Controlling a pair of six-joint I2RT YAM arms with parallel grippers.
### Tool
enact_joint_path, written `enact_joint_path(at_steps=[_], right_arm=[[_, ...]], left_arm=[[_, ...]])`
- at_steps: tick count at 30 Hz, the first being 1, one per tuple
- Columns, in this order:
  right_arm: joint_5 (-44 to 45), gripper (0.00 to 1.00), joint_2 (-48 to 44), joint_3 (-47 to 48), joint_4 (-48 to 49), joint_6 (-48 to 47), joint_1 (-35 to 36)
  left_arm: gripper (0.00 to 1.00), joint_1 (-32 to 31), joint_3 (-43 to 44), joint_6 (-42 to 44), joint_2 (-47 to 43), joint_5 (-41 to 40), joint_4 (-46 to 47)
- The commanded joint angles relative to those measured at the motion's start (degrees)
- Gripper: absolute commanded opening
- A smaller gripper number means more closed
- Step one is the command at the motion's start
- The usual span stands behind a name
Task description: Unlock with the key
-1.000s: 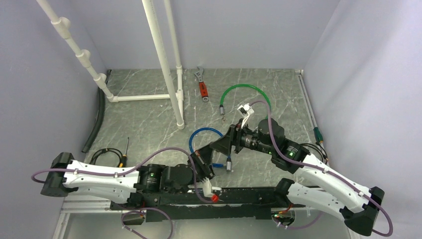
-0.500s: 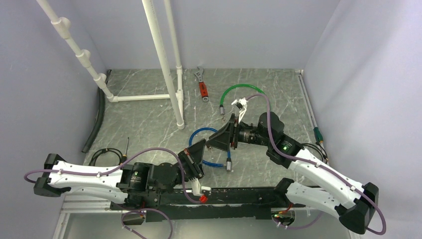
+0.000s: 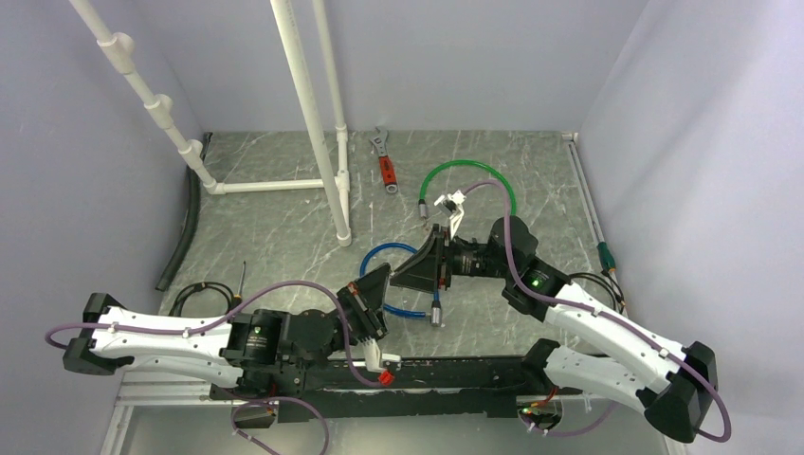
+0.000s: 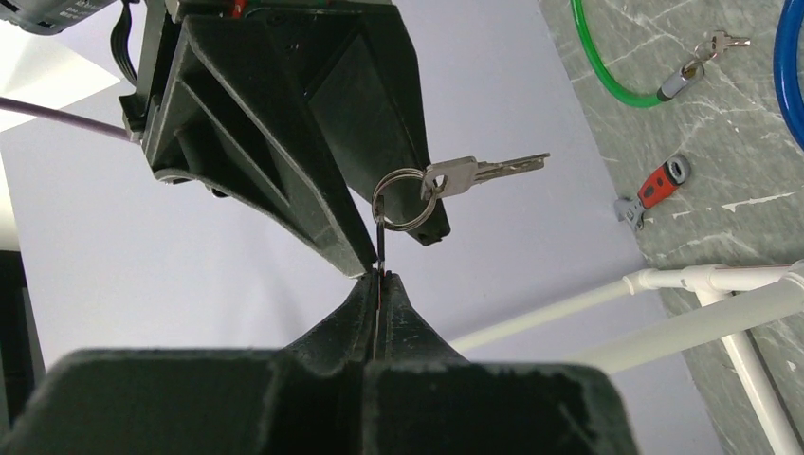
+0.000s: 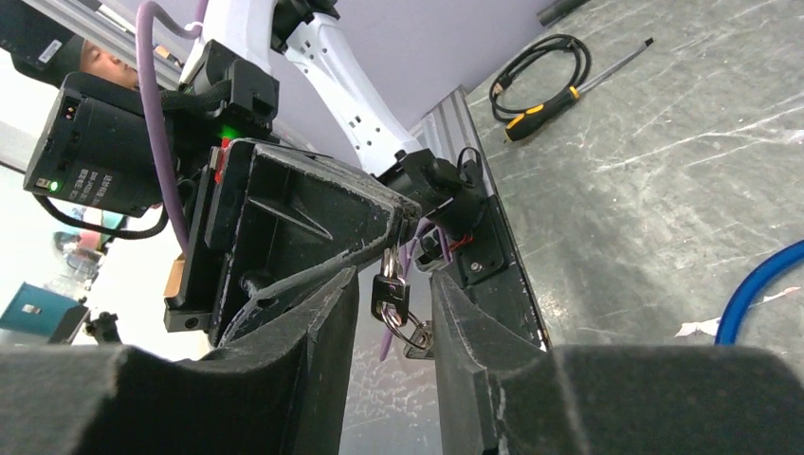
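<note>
Left end effector (image 4: 379, 281): is pinching the silvery flat key (image 4: 484, 172) by its blade.
Right end effector (image 5: 393, 284): is standing spread, matte black, flanking the key.

We find no writing that can be read anywhere on this bench. In the right wrist view, a label (image 5: 95, 180) on a black motor housing (image 5: 104, 123) carries several lines of white print, all too small to make out. In the left wrist view, a second label (image 4: 57, 9) sits at the top corner, cut off by the frame edge and blurred. Any stamp on the key (image 4: 474, 173) is too fine for us to tell.
</note>
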Motion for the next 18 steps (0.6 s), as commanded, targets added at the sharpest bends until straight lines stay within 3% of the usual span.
enact_joint_path(at_steps=[1,6,13,16,18], right_arm=[[-1.6,0.35,-0.7,-0.1,3.0,0.3,-0.2],[-1.2,0.28,-1.0,-0.3,2.8,0.3,-0.2],[-0.7,0.0,-0.7,-0.8,3.1,0.6,-0.2],[-0.4,0.0,-1.2,-0.8,3.1,0.6,-0.2],[-0.2,0.0,-1.6,-1.0,3.0,0.5,-0.2]], left_arm=[[0.0,-0.4,-0.3,1.3,-1.3,-1.1,3.6],[0.0,-0.4,-0.6,1.3,-1.4,-1.2,4.9],[0.0,-0.4,-0.6,1.1,-1.6,-1.4,4.9],[0.0,-0.4,-0.7,0.8,-1.7,-1.7,4.9],[0.09,-0.4,-0.7,0.4,-1.8,-2.0,3.6]])
